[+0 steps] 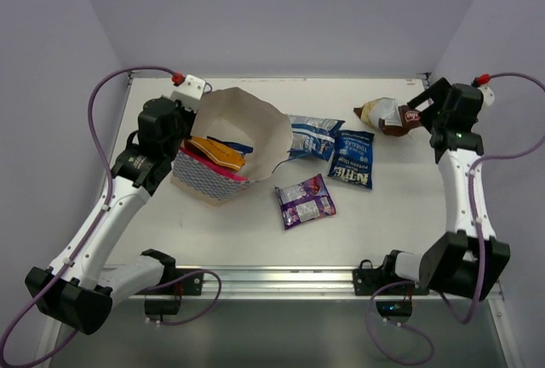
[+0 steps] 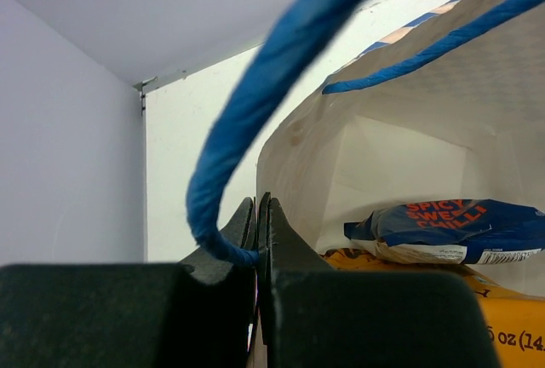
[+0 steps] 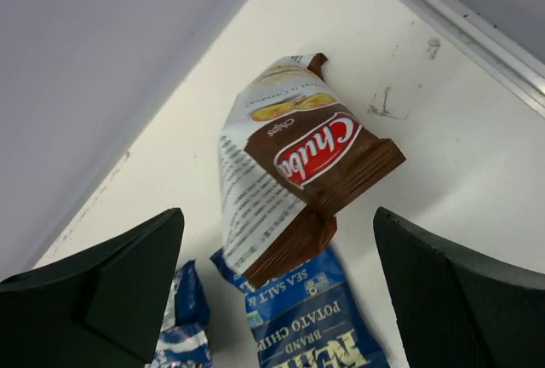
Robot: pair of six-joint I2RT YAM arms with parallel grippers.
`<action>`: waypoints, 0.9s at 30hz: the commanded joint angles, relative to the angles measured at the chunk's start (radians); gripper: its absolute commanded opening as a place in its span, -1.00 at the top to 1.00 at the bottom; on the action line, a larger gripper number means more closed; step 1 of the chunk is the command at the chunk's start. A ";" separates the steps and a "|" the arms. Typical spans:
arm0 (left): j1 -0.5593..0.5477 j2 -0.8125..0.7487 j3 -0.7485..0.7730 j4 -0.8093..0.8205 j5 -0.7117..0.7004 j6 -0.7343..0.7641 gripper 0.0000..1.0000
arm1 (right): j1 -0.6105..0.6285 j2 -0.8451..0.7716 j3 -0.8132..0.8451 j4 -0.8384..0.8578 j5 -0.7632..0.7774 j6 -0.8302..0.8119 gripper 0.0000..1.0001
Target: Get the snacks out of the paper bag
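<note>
1. Black fingers of the left gripper [image 2: 258, 215] fill the bottom of the left wrist view. They are pressed together on the blue cord handle [image 2: 255, 104] of the paper bag [image 2: 400, 138], and no gap shows between them.
2. Overhead, the paper bag [image 1: 243, 117] sits at the left of the table [image 1: 383, 215], with its cream mouth gaping toward the camera. The left gripper [image 1: 183, 121] holds the bag's cord handle.
3. Packets are left inside the bag. An orange packet [image 1: 217, 152] lies on top, a dark blue "Spicy Sweet Chilli" packet [image 2: 443, 227] lies beside it, and a strip of pink-red [image 1: 192, 163] shows beneath.
4. Outside on the table are a blue-white packet [image 1: 311, 135] touching the bag's rim, a blue Kettle packet [image 1: 352, 158] just beside that one, and a small purple packet [image 1: 305, 200] nearer the arms.
5. At the far right corner the right gripper [image 3: 277, 215] is spread wide and grips nothing. The brown-and-cream Chuba packet [image 3: 298, 163] is falling to the table below it.
6. The left arm is nearer the bag but is taken up with the handle, so I judge that the free right arm has to do the picking. From the right gripper the orange packet lies well away to the left, past both blue packets. Its long axis runs roughly left to right, with the right end toward the mouth.
</note>
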 commanded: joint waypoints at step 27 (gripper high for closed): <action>0.003 -0.051 -0.005 0.153 0.180 0.119 1.00 | 1.170 0.186 0.301 0.152 -0.197 -0.493 -0.62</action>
